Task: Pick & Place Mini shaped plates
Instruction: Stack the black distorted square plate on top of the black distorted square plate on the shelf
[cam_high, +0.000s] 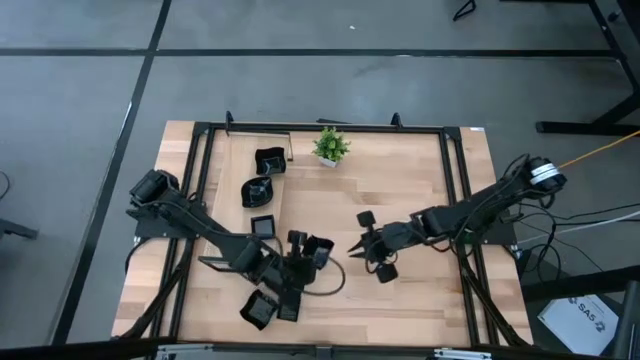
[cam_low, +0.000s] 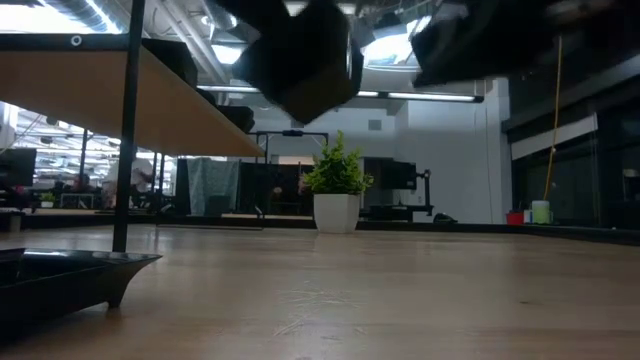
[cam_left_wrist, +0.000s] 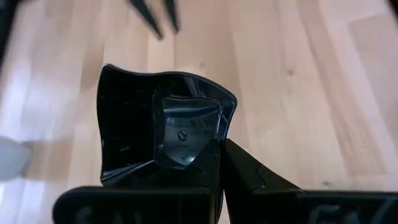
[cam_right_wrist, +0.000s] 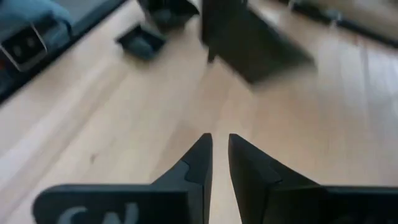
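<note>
**Wavy-rimmed plate held aloft by the left arm**

A pale wooden table (cam_high: 420, 290) framed by a black metal rig (cam_high: 450, 200) is seen from above, with both dark arms reaching toward its middle. The left gripper (cam_high: 318, 250) is seen closed on a small glossy black wavy-rimmed plate (cam_left_wrist: 165, 134), pinched at one rim and carried clear of the tabletop (in the low view the plate hangs near the top of the picture, with open air beneath it). The right gripper (cam_right_wrist: 219, 158) is held just beside it, pointed toward the left one, its fingers nearly together with only a narrow gap and nothing between them.

The other small black plates are scattered on the left half of the table: one square dish (cam_high: 269, 159) near the far edge, a rounded one (cam_high: 258, 190) just in front of it, a small square one (cam_high: 264, 226) nearer the middle, and two more at the near edge beneath the left arm. A small green potted plant (cam_high: 329, 146) in a white pot is set at the far edge, well apart from the grippers.

The step in hand is judged to be the passing of the held plate from the left gripper to the right. The pinch should be kept firm, since the glossy rim may slip; the plate should be held up until the right gripper has gripped it before release, and the empty right gripper should be brought in to take hold of it.
</note>
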